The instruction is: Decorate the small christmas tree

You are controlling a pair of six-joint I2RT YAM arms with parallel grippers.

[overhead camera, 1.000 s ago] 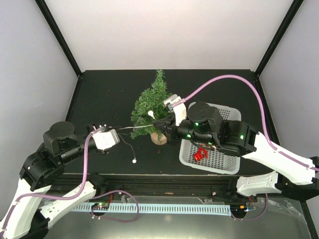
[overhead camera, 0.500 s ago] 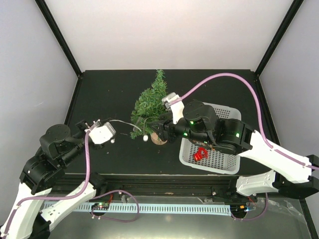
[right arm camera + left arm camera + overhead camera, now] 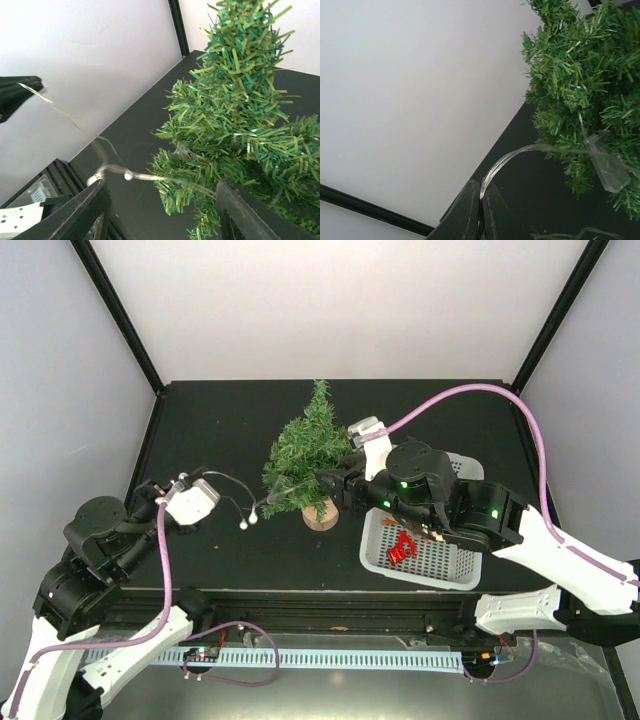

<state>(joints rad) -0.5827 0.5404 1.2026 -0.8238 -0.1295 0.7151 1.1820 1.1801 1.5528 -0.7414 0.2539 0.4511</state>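
- Top view: left gripper [image 3: 205, 480] clamped on the light string [image 3: 243, 525]. Right gripper [image 3: 335, 490] parted at the small christmas tree [image 3: 305, 455], which stands mid-table. White basket [image 3: 440, 562] just right of it; bare table [image 3: 220, 420] to the left.
- Left wrist: jaws pinched shut on the clear wire.
- Right wrist: jaws wide, lower branches between them, gripping nothing.

I read this as a lab test cell. Plain white panel walls [image 3: 340, 310] sit in black frame posts [image 3: 118, 318]. There is a matte black table [image 3: 220, 420], a slotted cable duct [image 3: 330, 659] along the near edge, and purple cables [image 3: 455, 393] looping overhead.
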